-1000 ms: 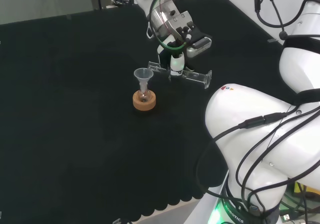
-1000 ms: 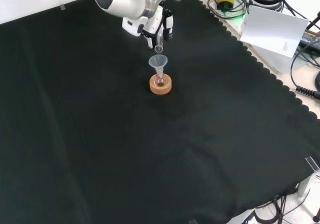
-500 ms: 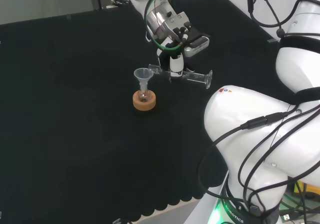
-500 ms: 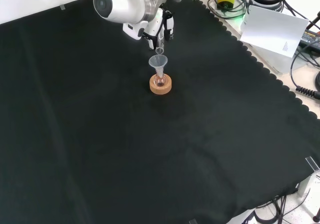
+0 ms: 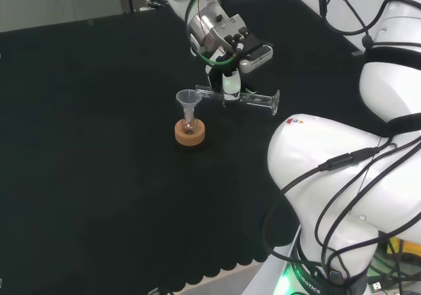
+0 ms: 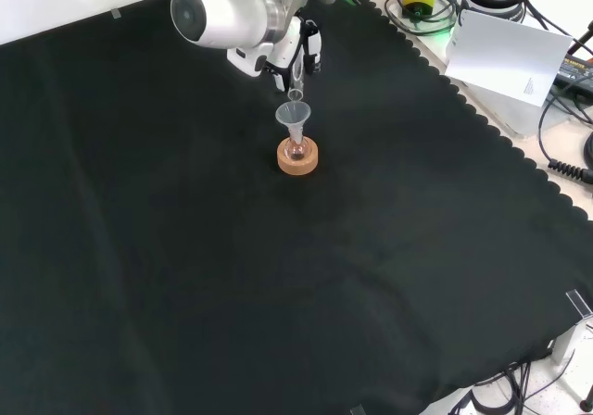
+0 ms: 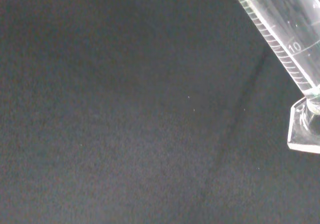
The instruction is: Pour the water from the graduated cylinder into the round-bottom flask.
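Note:
A small round-bottom flask [image 5: 189,128] sits in a cork ring [image 5: 189,135] with a clear funnel [image 5: 189,99] in its neck. The hand [image 5: 230,81] is curled round a clear graduated cylinder [image 5: 247,98], which lies almost level in the head view. Its mouth rests over the funnel's rim and its foot [image 5: 274,102] points right. In the front view the hand [image 6: 301,54] hangs just above the funnel [image 6: 294,115], the flask [image 6: 296,147] and the cork ring [image 6: 297,158]. The wrist view shows the cylinder's scale [image 7: 285,34] and foot [image 7: 305,126] close up.
Black cloth [image 5: 99,143] covers the bench. The arm's white links [image 5: 348,176] stand at the head view's right. In the front view, a white sheet [image 6: 505,54] and cables [image 6: 565,137] lie beyond the cloth's scalloped edge at the right.
The wrist has turned a little further and the cylinder has tipped from slightly mouth-up to nearly level, its foot rising. Flask, funnel and cork ring have not moved.

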`<state>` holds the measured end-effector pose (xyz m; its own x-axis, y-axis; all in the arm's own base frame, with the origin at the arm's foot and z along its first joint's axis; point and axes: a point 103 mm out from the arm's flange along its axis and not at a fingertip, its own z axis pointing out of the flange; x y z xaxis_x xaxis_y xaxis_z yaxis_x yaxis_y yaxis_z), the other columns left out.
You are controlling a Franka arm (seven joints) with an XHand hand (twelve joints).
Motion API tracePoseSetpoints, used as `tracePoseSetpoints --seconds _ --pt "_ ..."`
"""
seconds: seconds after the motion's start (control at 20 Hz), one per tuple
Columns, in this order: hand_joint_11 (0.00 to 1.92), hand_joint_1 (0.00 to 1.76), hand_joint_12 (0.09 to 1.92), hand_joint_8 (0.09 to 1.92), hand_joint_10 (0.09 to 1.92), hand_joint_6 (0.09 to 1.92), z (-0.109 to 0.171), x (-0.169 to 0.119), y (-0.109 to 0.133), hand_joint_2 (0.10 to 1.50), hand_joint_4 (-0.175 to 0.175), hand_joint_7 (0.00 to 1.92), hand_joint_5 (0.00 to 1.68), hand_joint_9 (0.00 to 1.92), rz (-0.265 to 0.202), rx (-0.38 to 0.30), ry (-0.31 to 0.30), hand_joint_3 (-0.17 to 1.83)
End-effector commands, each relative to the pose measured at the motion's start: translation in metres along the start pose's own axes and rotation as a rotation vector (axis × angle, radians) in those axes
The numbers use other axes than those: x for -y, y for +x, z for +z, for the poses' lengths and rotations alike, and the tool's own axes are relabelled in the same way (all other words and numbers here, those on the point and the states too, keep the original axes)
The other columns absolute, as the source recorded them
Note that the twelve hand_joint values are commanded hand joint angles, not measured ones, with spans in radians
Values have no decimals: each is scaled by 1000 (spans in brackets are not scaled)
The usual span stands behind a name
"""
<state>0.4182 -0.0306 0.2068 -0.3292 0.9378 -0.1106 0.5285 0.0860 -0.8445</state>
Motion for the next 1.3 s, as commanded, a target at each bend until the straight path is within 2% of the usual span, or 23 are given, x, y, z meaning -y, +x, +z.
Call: tracePoseSetpoints --seconds 0.05,0.45,0.7,1.1,1.3 --pt "1396 1119 674 343 87 970 -1 1 0 1108 -55 1296 1010 1540 13 5 33 -2" --pt "1398 1118 671 336 87 972 -4 3 -1 1108 -55 1301 1009 1541 11 9 50 -2" --pt "1399 1118 669 331 87 973 -9 0 7 1108 -54 1304 1009 1543 24 20 79 -2" --pt "1400 1118 667 325 87 973 -17 2 18 1108 -54 1307 1009 1544 27 35 93 -2" --pt "1402 1118 666 322 87 972 -17 4 14 1108 -53 1309 1010 1546 28 37 98 -2"
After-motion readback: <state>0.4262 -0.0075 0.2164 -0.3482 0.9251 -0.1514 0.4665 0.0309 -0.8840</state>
